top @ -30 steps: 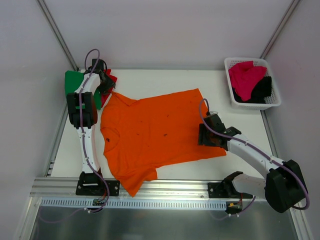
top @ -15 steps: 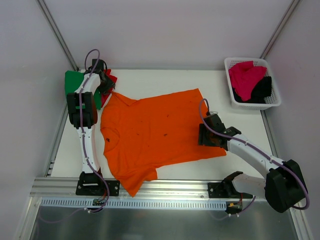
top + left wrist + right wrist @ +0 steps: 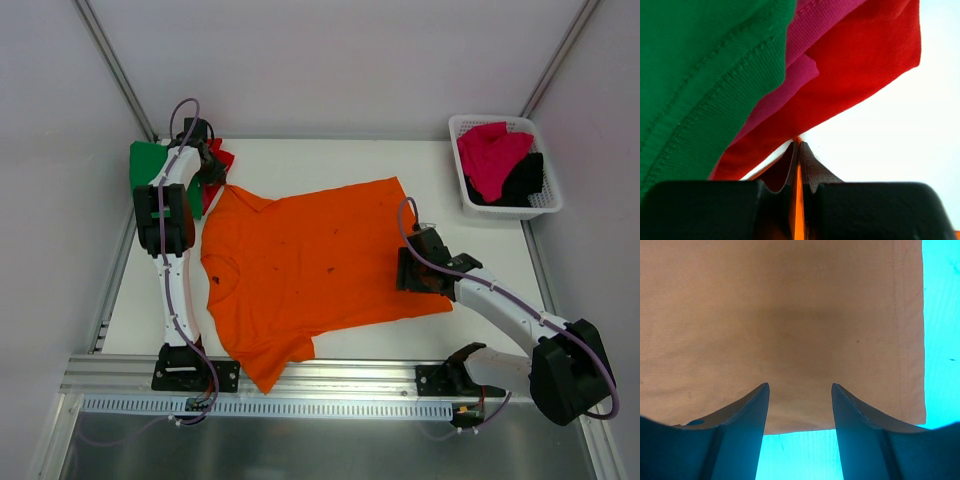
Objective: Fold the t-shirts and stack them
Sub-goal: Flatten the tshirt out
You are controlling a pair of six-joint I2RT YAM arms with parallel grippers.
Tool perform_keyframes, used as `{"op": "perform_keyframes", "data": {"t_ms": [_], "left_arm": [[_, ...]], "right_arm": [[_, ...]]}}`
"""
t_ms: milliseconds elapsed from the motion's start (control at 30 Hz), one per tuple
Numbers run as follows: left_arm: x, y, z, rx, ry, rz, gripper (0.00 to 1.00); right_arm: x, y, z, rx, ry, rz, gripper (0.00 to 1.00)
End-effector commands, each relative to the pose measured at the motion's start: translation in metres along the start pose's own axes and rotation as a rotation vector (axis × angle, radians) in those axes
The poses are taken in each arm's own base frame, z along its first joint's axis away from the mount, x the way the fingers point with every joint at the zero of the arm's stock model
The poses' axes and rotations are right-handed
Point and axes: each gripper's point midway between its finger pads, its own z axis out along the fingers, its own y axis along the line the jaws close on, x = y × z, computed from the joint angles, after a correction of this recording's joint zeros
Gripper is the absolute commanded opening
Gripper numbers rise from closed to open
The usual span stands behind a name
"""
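An orange t-shirt [image 3: 310, 260] lies spread flat across the middle of the white tabletop [image 3: 330, 160]. Its neck points toward 9 o'clock and its hem toward 3 o'clock. One sleeve reaches toward 11 o'clock, the other toward 6 o'clock at the near edge.

The left arm stretches out to the 10 o'clock corner. There the left pincer [image 3: 212, 172] sits at the tip of the far sleeve. In the left wrist view the left pincer [image 3: 798, 146] is closed tight, with a thin fold of the orange t-shirt [image 3: 798, 200] pinched between its jaws.

Just beyond it, at 10 o'clock, lies a pile of a green t-shirt [image 3: 150, 160] and a red t-shirt [image 3: 226, 157]. Up close, the green t-shirt [image 3: 700, 75] is on top, a strip of pink cloth [image 3: 800, 75] shows under it, and the red t-shirt [image 3: 855, 65] is lowest.

The right pincer [image 3: 412, 272] is over the hem at about 4 o'clock. In the right wrist view the right pincer [image 3: 800, 387] is open, its jaws apart over the orange t-shirt [image 3: 790, 315] near the hem corner and holding nothing. Whether its tips touch the cloth cannot be told.

A white basket [image 3: 500, 212] stands at the 2 o'clock corner, well apart from the orange t-shirt. It holds a pink t-shirt [image 3: 492, 155] and a black t-shirt [image 3: 525, 178].
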Motion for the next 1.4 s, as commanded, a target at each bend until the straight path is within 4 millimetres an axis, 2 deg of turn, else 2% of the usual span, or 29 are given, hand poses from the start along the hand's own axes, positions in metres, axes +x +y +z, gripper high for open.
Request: {"op": "perform_keyframes", "data": {"t_ms": [0,333,567,667,733,767,833,867,900,933,967,1000,1033,1067,1100,1133,1167,1200,1233,1300,1333,1367], "left_arm": [[-0.016,-0.014,-0.022,0.051,-0.029,0.018,0.00],[-0.032,-0.029,-0.054,0.089,-0.093,0.059,0.00],[-0.039,-0.043,-0.078,0.129,-0.126,0.078,0.00],[-0.040,-0.048,-0.086,0.143,-0.132,0.086,0.00],[-0.040,-0.051,-0.089,0.150,-0.135,0.092,0.00],[-0.039,-0.051,-0.091,0.151,-0.134,0.096,0.00],[-0.037,-0.053,-0.092,0.155,-0.128,0.099,0.00],[-0.036,-0.054,-0.093,0.158,-0.126,0.101,0.00],[-0.034,-0.056,-0.092,0.162,-0.118,0.104,0.00],[-0.032,-0.057,-0.091,0.164,-0.113,0.106,0.00],[-0.030,-0.057,-0.090,0.162,-0.109,0.108,0.00],[-0.027,-0.059,-0.090,0.168,-0.101,0.114,0.00],[-0.026,-0.059,-0.088,0.167,-0.098,0.115,0.00],[-0.025,-0.059,-0.087,0.167,-0.094,0.116,0.00],[-0.023,-0.060,-0.087,0.167,-0.090,0.118,0.00],[-0.021,-0.061,-0.085,0.167,-0.085,0.120,0.00],[-0.021,-0.061,-0.085,0.168,-0.085,0.121,0.00],[-0.019,-0.062,-0.085,0.168,-0.083,0.125,0.00],[-0.018,-0.062,-0.084,0.167,-0.079,0.126,0.00],[-0.018,-0.062,-0.084,0.167,-0.080,0.128,0.00],[-0.018,-0.063,-0.084,0.168,-0.079,0.128,0.00],[-0.017,-0.063,-0.084,0.166,-0.078,0.129,0.00]], "right_arm": [[-0.009,0.000,-0.002,0.008,-0.025,0.006,0.56],[-0.017,0.004,-0.003,0.004,-0.032,0.000,0.56],[-0.034,0.008,-0.006,0.013,-0.051,-0.013,0.56],[-0.051,0.010,-0.009,0.029,-0.078,-0.022,0.58],[-0.072,0.013,-0.012,0.039,-0.116,-0.016,0.60],[-0.079,0.006,-0.006,0.076,-0.108,-0.015,0.62],[-0.106,0.007,-0.006,0.089,-0.141,0.006,0.73],[-0.111,-0.002,0.009,0.120,-0.101,0.024,0.76],[-0.136,0.001,0.009,0.111,-0.130,0.038,0.81],[-0.147,0.000,0.015,0.117,-0.124,0.048,0.81],[-0.159,-0.011,0.024,0.126,-0.107,0.083,0.82],[-0.155,-0.017,0.048,0.155,-0.030,0.091,0.83],[-0.182,-0.014,0.050,0.144,-0.064,0.111,0.82],[-0.191,-0.022,0.061,0.158,-0.054,0.132,0.82],[-0.185,-0.026,0.085,0.186,0.000,0.126,0.81],[-0.208,-0.026,0.087,0.190,-0.038,0.134,0.80],[-0.213,-0.028,0.096,0.199,-0.032,0.134,0.79],[-0.210,-0.028,0.115,0.203,0.004,0.130,0.78],[-0.229,-0.022,0.117,0.174,-0.023,0.142,0.77],[-0.237,-0.019,0.128,0.152,-0.019,0.142,0.74],[-0.236,-0.018,0.140,0.135,0.002,0.139,0.74],[-0.251,-0.012,0.139,0.107,-0.025,0.141,0.73]]}}
